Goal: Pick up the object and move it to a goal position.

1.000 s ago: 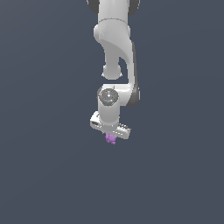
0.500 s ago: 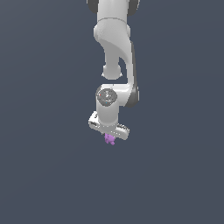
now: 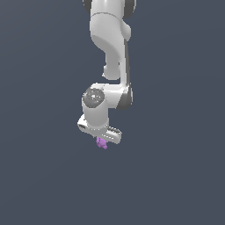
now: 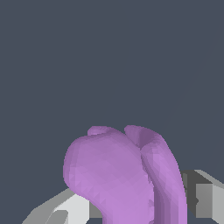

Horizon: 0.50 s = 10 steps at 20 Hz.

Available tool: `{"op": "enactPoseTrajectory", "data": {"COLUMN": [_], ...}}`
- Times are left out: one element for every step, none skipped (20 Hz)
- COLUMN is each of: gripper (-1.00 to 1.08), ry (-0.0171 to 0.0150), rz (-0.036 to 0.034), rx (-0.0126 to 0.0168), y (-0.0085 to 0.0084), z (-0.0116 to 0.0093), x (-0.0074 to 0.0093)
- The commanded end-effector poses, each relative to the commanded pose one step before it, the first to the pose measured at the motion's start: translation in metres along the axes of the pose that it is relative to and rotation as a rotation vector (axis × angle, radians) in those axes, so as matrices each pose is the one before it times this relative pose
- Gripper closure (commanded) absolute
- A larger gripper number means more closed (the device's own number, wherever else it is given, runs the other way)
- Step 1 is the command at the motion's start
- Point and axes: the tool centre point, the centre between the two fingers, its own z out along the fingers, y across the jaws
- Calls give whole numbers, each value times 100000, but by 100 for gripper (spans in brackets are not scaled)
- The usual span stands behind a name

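Note:
The object [image 3: 102,143] is a tiny light-purple lumpy piece poking out just below the white robot hand in the exterior view. My gripper [image 3: 102,140] is shut on it. In the wrist view the object [image 4: 122,175] fills the near field as a large purple lump, with one grey fingertip [image 4: 203,199] on one side and the other fingertip [image 4: 65,212] on the opposite side. The white arm [image 3: 110,48] comes down from above, bending at the wrist joint [image 3: 94,99].
A plain dark grey-blue surface [image 3: 176,176] lies behind everything in both views. No other objects, containers or edges show.
The arm, the gripper and the object hold almost the same place across the three moments; with a slight drift left and down in the exterior view.

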Motion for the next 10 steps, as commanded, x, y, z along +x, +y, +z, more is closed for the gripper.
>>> {"op": "enactPoseTrajectory", "data": {"gripper": [108, 108, 108, 108, 108, 108, 108, 108, 108, 108], "ry": [25, 0, 0, -13, 0, 0, 0, 0, 0, 0], "rz": [20, 0, 0, -68, 0, 0, 0, 0, 0, 0], "rx": [-5, 0, 0, 2, 0, 0, 0, 0, 0, 0], "y": [1072, 436, 443, 402, 433, 416, 400, 384, 369, 355], "z": [-922, -378, -385, -381, -377, -363, -349, -336, -324, -312], "x": [1459, 618, 632, 631, 624, 603, 582, 563, 544, 526]}}
